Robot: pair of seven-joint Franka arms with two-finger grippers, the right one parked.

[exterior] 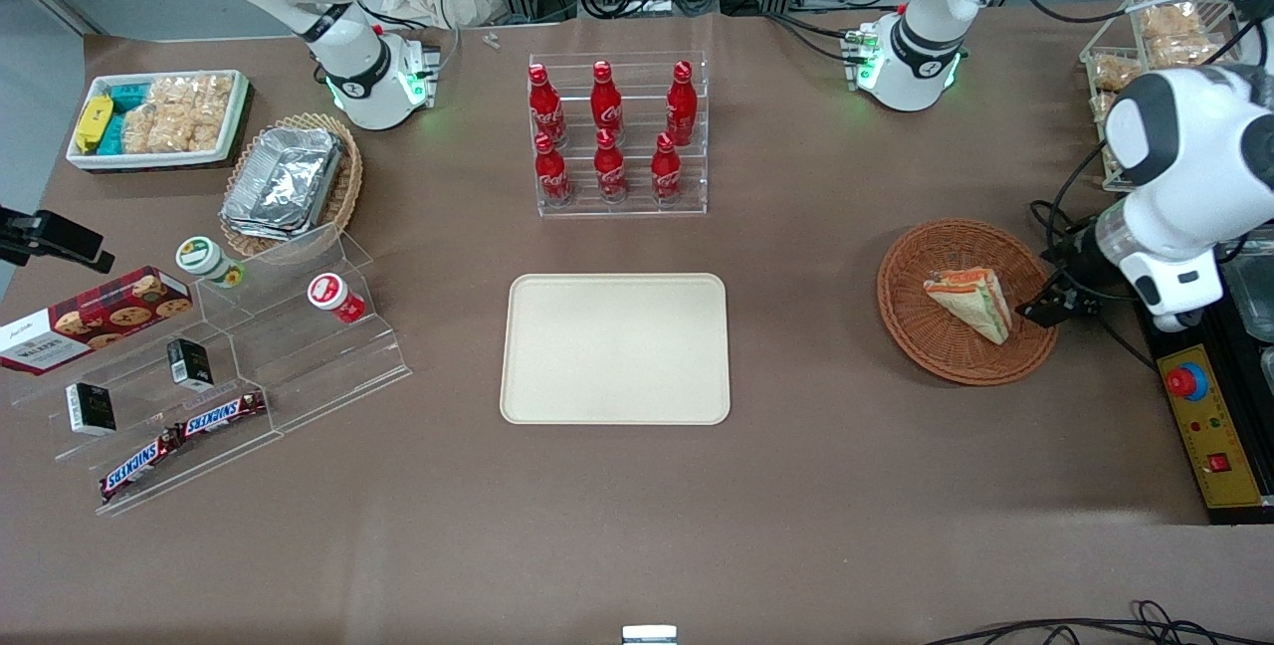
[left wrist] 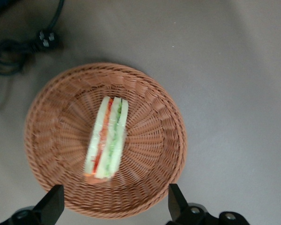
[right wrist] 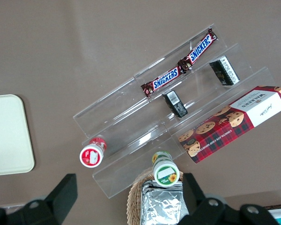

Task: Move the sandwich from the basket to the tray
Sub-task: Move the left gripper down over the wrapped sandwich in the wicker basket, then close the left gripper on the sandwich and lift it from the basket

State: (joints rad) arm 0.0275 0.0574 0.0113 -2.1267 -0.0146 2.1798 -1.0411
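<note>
Your sandwich [left wrist: 107, 138], a clear-wrapped wedge of pale bread with red, orange and green layers, lies in the round wicker basket [left wrist: 150, 93], right of frame. Your gripper [left wrist: 113, 202] hovers above, jaws wide apart, empty.

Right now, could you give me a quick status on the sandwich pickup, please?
Gripper open, above the basket rim. Sandwich in basket, ungrasped. Tray bare, nothing between.

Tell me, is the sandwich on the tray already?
No, the sandwich lies in the basket, the tray holds nothing, and the open claw hovers above the basket.
</note>
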